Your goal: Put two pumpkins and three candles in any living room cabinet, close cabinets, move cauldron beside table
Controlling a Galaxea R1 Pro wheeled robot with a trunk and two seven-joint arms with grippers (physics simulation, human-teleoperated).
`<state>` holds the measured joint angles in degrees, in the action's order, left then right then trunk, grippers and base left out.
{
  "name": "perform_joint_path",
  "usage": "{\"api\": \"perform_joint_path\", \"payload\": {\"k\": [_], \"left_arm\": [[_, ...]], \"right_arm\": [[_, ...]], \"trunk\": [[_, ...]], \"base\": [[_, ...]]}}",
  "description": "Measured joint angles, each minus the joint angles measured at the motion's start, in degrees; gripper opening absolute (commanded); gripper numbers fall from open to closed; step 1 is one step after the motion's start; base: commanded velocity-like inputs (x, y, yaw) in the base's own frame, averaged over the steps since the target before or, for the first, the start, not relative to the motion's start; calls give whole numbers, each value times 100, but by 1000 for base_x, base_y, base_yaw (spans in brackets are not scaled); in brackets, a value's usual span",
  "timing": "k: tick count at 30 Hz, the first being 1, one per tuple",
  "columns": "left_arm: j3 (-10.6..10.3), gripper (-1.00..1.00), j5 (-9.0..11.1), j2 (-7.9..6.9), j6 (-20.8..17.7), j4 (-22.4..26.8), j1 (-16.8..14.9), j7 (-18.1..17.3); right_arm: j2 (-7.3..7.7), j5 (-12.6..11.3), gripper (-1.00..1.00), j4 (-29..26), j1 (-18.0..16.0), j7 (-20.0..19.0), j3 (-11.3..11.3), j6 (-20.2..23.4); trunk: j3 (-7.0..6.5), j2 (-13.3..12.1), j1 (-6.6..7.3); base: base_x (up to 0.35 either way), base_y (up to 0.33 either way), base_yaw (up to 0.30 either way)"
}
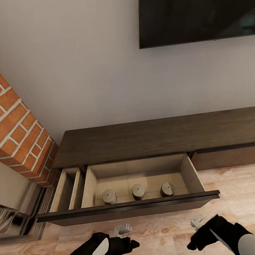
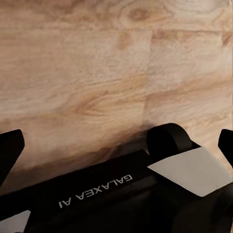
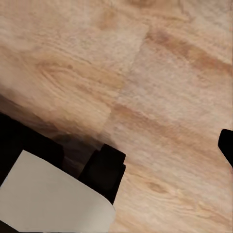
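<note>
The cabinet (image 1: 160, 137) is a long, low dark-brown console against the wall. Its wide drawer (image 1: 129, 209) is pulled out toward me. Three candles (image 1: 109, 196) (image 1: 138, 191) (image 1: 166, 189) stand upright in a row on the drawer's tan floor, near its front. My left gripper (image 1: 123, 230) and right gripper (image 1: 197, 222) hang low over the wooden floor just in front of the drawer. Both are open with nothing between their fingers. In each wrist view, the fingers (image 2: 9, 150) (image 3: 226, 144) stand wide apart over bare floorboards. The pumpkins and the cauldron are out of view.
A narrow side compartment (image 1: 67, 188) is also pulled out at the drawer's left. A brick column (image 1: 10, 118) and a metallic fireplace surround (image 1: 10, 213) stand at the left. A dark TV (image 1: 196, 7) hangs above. The cabinet's right drawer front (image 1: 234, 156) is closed.
</note>
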<state>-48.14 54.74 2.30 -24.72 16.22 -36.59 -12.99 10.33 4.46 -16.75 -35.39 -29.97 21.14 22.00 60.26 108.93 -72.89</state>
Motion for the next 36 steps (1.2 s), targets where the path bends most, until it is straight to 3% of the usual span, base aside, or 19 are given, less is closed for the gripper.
{"api": "perform_joint_path", "payload": {"k": [2, 4, 5, 8, 11, 14, 20, 21, 25, 28, 36], "left_arm": [[-4, 100, 0, 188, 587, -416, 2, 270], [-6, 100, 4, 300, 1117, -763, 7, 447], [-5, 100, 4, 310, 1190, -806, 8, 467], [-9, 100, 2, 331, 1482, -951, 11, 528], [-10, 100, 1, 336, 1934, -1101, 17, 545], [-10, 100, -2, 337, 2278, -1190, 21, 677], [-10, 100, -7, 349, 2866, -1187, 21, 1466], [-10, 100, -8, 350, 3029, -1183, 21, 1552], [-11, 100, -7, 347, 3163, -1170, 22, 1623], [-10, 100, -7, 339, 3195, -1167, 25, 1640], [-3, 100, 1, 316, 3227, -1148, 22, 1648]], "right_arm": [[-224, -9, 100, 413, 4, 423, -26, -734], [-528, -103, 100, 880, 6, 1262, -41, -1643], [-591, -144, 100, 971, 6, 1465, -43, -1828], [-928, -486, 100, 1403, 19, 2608, -40, -2690], [-1148, -706, 100, 1552, 47, 3313, -39, -3039], [-1278, -773, 100, 1584, 67, 3548, -38, -3160], [-1410, -802, 100, 1568, 75, 3801, -73, -3435], [-1420, -826, 100, 1563, 77, 3890, -175, -3553], [-1507, -1029, 100, 1561, 78, 4013, -613, -3780], [-1559, -1136, 100, 1561, 77, 4045, -818, -3849], [-1595, -1190, 100, 1552, 76, 4056, -939, -3895]], "trunk": [[0, 0, 0], [0, 0, 0], [0, 0, 0], [0, 0, 0], [0, 0, 0], [0, 0, 0], [0, 0, 0], [0, 0, 0], [0, 0, 0], [0, 0, 0], [0, 0, 0]], "base": [[0, 0, 0], [0, 0, 0], [0, 0, 0], [0, 0, 0], [0, 0, 0], [0, 0, 0], [0, 0, 0], [0, 0, 0], [0, 0, 0], [0, 0, 0], [0, 0, 0]]}}
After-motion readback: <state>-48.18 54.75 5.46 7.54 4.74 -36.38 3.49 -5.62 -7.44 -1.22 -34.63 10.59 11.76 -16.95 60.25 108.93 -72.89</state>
